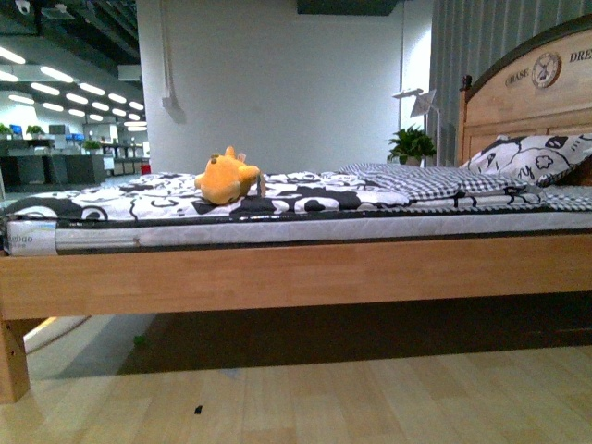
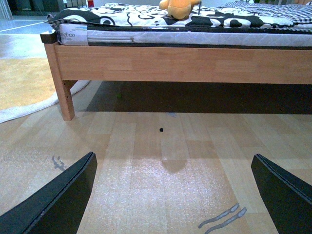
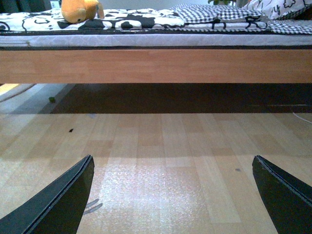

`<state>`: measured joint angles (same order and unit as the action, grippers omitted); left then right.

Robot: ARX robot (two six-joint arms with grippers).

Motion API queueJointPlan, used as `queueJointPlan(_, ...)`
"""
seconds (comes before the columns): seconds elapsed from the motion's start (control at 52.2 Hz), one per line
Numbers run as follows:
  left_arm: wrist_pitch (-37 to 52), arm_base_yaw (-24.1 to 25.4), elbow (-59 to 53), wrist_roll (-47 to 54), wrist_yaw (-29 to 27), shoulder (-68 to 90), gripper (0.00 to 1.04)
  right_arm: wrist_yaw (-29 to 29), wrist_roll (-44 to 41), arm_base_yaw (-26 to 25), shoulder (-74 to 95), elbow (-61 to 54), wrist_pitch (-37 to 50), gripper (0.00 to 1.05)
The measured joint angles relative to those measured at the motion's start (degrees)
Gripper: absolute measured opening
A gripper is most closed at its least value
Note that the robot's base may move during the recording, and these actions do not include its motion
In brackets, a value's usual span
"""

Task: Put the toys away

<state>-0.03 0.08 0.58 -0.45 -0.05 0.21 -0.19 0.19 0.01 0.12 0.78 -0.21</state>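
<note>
Plush toy (image 1: pixel 227 178) lies on bed (image 1: pixel 277 273), upper middle-left of front frame, well apart from me; my left gripper (image 2: pixel 173 155) and right gripper (image 3: pixel 172 157) spread empty, ready for it.

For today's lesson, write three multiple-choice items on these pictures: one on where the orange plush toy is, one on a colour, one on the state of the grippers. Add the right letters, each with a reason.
1. Where does the orange plush toy lie?
A) on a chair B) on top of the bed C) in a basket

2. What colours is the pillow by the headboard?
A) black and white B) plain red C) green

3. How are the left gripper and right gripper?
A) both shut B) one holds the toy C) both open, empty

Answers:
1 B: it sits on the patterned bedding.
2 A: black shapes on white cloth.
3 C: each wrist view shows fingers wide apart over bare floor.
</note>
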Motion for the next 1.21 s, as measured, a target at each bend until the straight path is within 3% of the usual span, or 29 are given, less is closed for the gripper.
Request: queueJointPlan(1.206,0.0,0.0,0.0,0.0,0.0,0.0,0.98,0.0,0.0,0.0,0.0,0.0,0.0,0.98)
